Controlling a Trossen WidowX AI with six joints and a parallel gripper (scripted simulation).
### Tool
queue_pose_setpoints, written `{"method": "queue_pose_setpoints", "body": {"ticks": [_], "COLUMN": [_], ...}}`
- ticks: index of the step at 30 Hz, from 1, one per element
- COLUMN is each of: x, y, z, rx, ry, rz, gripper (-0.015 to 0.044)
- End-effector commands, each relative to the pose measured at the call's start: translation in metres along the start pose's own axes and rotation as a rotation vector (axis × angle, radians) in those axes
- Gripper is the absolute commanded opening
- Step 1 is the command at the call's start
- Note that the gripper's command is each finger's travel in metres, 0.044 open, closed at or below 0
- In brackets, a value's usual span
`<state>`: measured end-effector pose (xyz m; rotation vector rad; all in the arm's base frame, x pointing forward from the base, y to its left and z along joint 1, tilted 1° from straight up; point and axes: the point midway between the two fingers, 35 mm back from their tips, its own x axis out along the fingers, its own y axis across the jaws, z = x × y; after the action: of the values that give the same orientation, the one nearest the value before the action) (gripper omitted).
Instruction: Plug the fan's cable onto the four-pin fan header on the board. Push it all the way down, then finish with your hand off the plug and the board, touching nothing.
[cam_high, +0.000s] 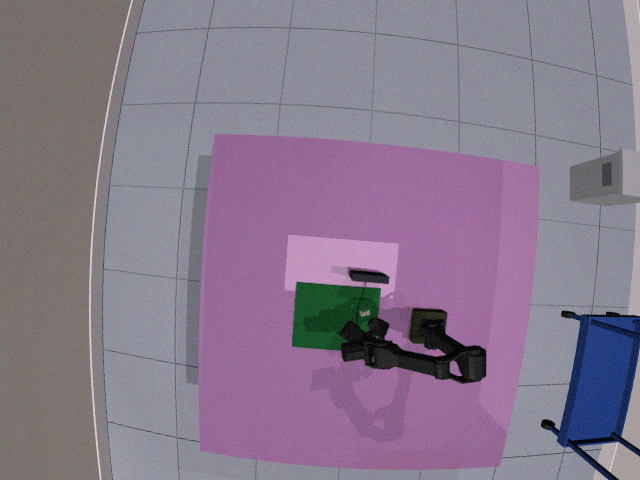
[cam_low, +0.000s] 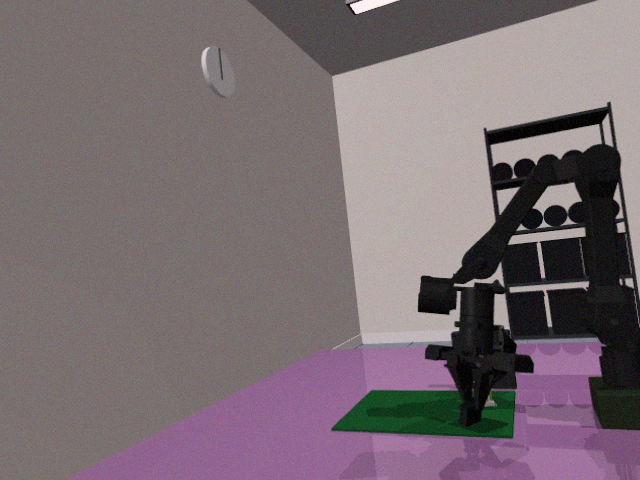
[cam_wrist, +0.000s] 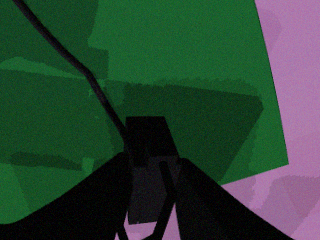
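Top view first: we've got the green board (cam_high: 320, 315) (cam_low: 403, 413) (cam_wrist: 175, 40) lying flat on the pink counter (cam_high: 361, 196) (cam_low: 289, 413) (cam_wrist: 295, 75), with a paler pink rectangle (cam_high: 320, 258) along one side of it. The black fan (cam_high: 368, 276) (cam_low: 509, 379) stands over by that paler patch, and its thin cable (cam_high: 361, 297) (cam_wrist: 90, 75) runs across the board towards our pincer (cam_high: 364, 335) (cam_low: 473, 405) (cam_wrist: 152, 164). The little white header (cam_high: 364, 312) (cam_low: 490, 403) is on the board, near the pincer but off to one side. Our black arm (cam_high: 418, 361) (cam_low: 516, 211) reaches in from its dark olive base (cam_high: 416, 328) (cam_low: 615, 413), and there's a blue cart (cam_high: 574, 382) away from the counter.

Exterior view: the pincer points down, low over the board, its two fingers close together around the dark plug (cam_low: 469, 415) (cam_wrist: 152, 132). We can see the header standing apart from the plug, so it's not plugged in. Behind the arm there's a tall shelf unit (cam_low: 547, 125), plus a round clock (cam_low: 222, 72) up on the wall.

Wrist view: looks like we're clamped on the plug, one finger against each side. The plug sits by the board's edge, part of it seen against the green and the near end against pink. The cable comes down to it from the upper left, and a bit of it loops below, between the fingers. Too dark for us to make out the plug's openings, sorry.
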<state>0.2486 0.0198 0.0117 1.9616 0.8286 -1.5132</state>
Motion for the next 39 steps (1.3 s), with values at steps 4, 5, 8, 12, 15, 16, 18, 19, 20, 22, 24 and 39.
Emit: {"method": "queue_pose_setpoints", "body": {"ticks": [4, 5, 8, 12, 15, 16, 18, 19, 20, 22, 24, 39], "x": [0.000, 0.000, -0.007, -0.018, -0.027, -0.030, -0.036, -0.039, -0.042, -0.048, -0.054, -0.097], "y": [0.000, 0.000, 0.001, 0.003, 0.003, 0.003, 0.004, 0.004, 0.004, 0.004, 0.004, -0.001], "z": [0.000, 0.000, -0.003, -0.007, -0.010, -0.011, -0.013, -0.013, -0.014, -0.016, -0.017, -0.024], "rx": [0.000, 0.000, 0.000, 0.000, 0.000, 0.000, 0.001, 0.001, 0.001, 0.001, 0.001, 0.001], "ry": [0.000, 0.000, 0.000, 0.000, 0.001, 0.001, 0.001, 0.001, 0.001, 0.001, 0.002, 0.003], "rz": [-0.001, -0.001, -0.001, -0.002, -0.002, -0.002, -0.003, -0.003, -0.003, -0.004, -0.004, -0.007], "gripper": [0.0037, 0.0010, 0.0000, 0.0000, 0.0000, 0.0000, 0.0000, 0.0000, 0.0000, 0.0000, 0.0000, 0.0000]}}
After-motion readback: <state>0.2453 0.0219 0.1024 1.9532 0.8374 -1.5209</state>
